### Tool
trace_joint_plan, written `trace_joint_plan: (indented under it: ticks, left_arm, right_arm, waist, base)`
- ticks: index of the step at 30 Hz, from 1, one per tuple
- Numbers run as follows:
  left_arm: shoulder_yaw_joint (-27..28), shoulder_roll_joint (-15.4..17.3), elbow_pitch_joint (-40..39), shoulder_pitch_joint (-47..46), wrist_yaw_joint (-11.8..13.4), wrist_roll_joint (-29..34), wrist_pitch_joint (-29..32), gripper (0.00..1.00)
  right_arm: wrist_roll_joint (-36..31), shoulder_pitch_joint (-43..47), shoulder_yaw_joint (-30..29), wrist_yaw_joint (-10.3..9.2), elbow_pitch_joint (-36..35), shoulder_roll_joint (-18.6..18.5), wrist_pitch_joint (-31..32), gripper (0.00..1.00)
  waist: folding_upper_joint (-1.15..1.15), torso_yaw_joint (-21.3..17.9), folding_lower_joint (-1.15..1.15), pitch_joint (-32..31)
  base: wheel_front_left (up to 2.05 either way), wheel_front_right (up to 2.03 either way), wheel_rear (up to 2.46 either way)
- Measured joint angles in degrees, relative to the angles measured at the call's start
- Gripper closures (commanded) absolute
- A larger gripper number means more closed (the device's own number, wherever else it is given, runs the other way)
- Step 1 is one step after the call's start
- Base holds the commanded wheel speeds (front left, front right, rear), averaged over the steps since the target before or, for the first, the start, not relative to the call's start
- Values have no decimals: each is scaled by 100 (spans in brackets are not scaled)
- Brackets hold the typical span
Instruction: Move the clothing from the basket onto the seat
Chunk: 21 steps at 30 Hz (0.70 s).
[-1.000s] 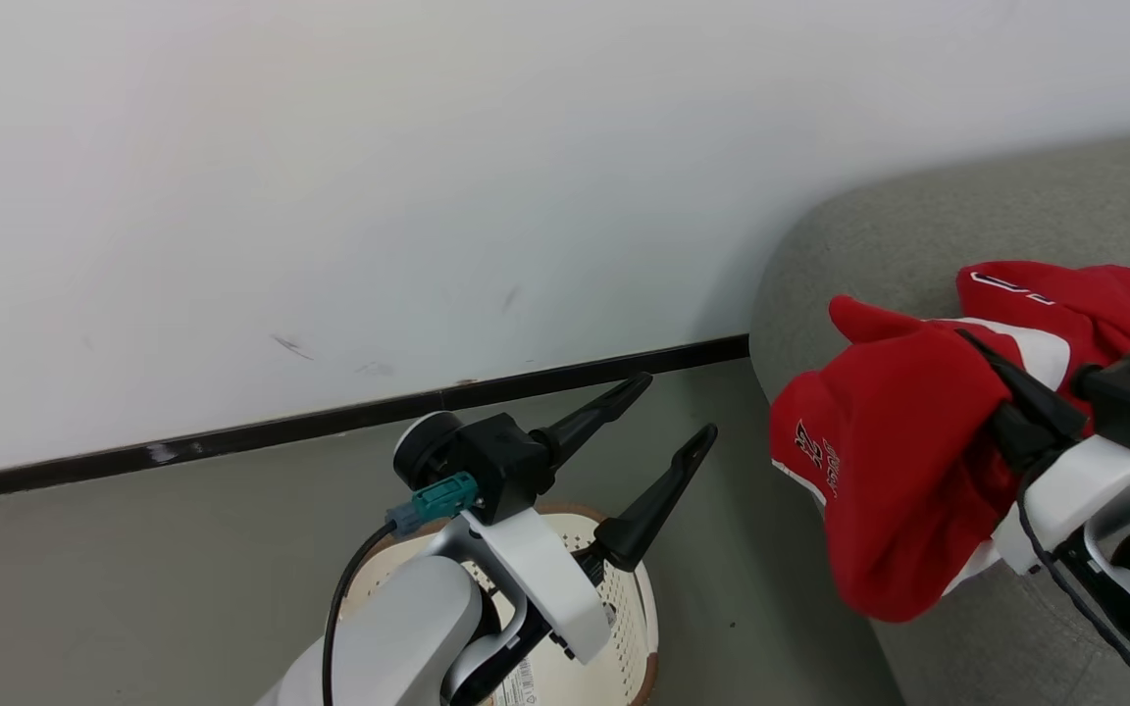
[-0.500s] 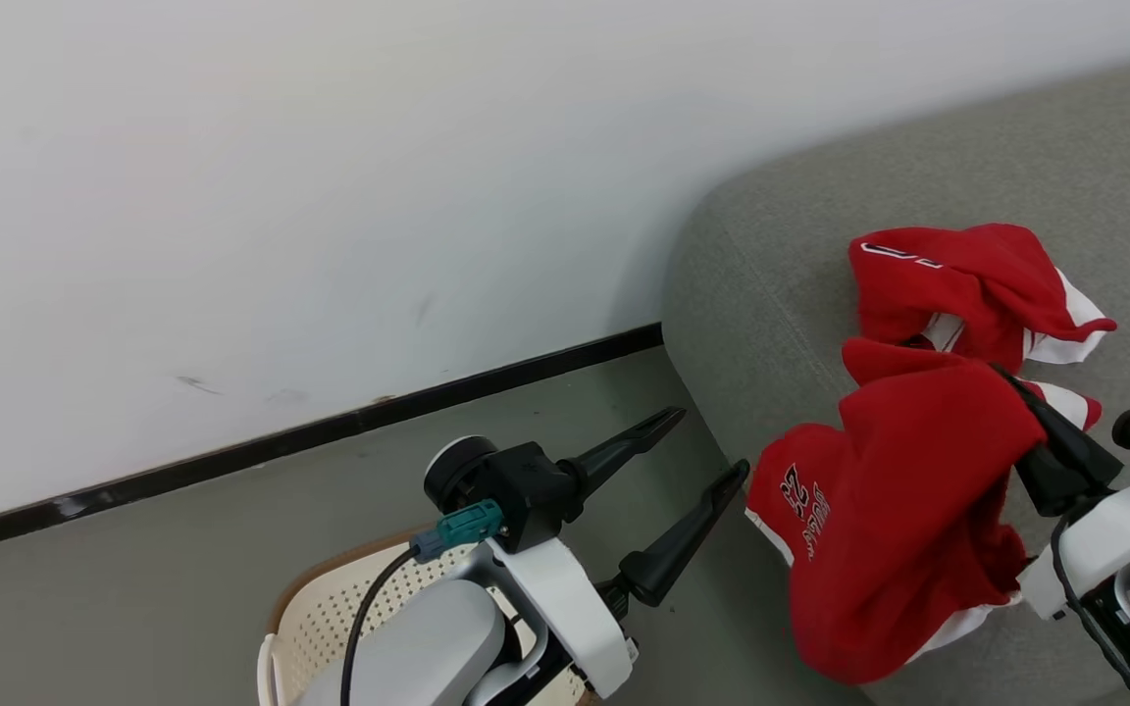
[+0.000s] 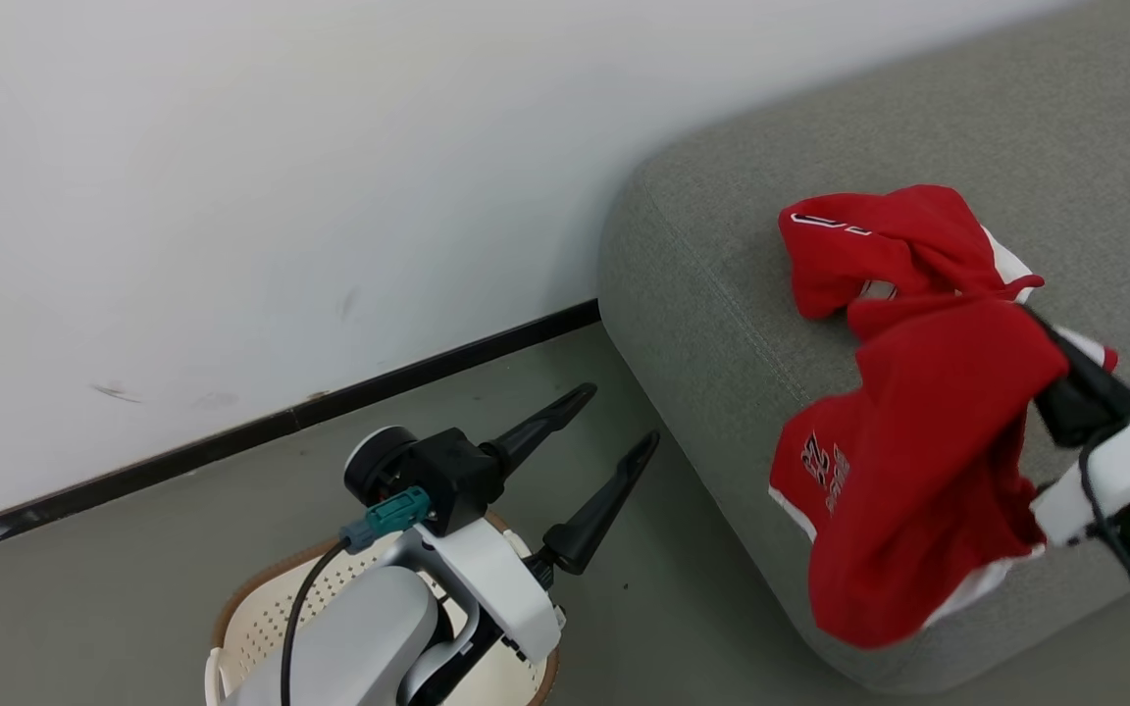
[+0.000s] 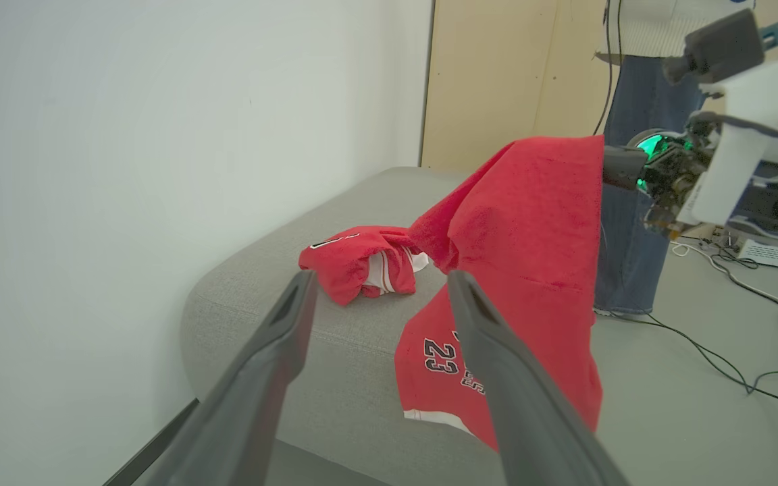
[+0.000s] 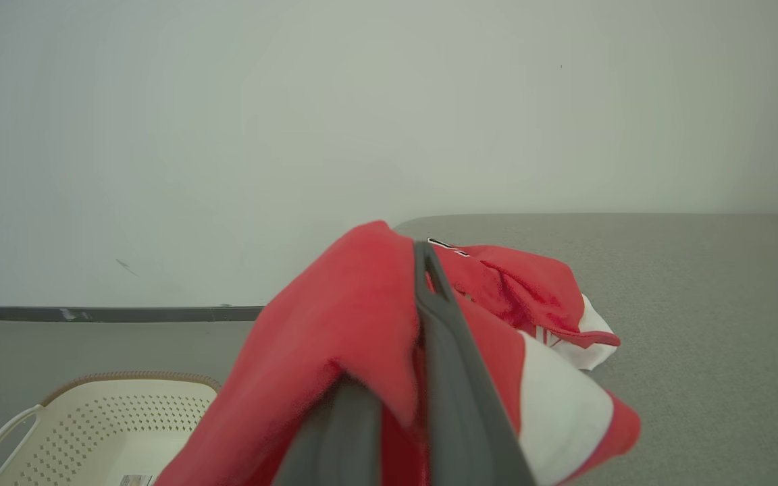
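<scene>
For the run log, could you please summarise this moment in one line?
right end effector: shut on red garment over seat | left end effector: open, empty | second garment: on seat

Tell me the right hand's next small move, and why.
Likely carry the right hand further in over the seat before opening: it is shut on a red garment that hangs past the seat's edge, while the other garment lies fully on it.
</scene>
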Motion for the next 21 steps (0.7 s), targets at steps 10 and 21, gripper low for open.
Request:
trace_joint_plan:
  ticks: [10, 21]
  left_arm:
    - [142, 260, -170, -7, 314, 355, -8, 0]
    - [-30, 191, -693, -197, 483, 686, 10, 0]
  right_arm:
    - [531, -2000, -873, 0, 642, -433, 705, 100]
    - [328, -3093, -1460, 0, 1701, -909, 933, 100]
  waist:
    - [0, 15, 0, 438]
    - [0, 274, 0, 997]
  base:
    - [0, 0, 0]
    - [0, 0, 0]
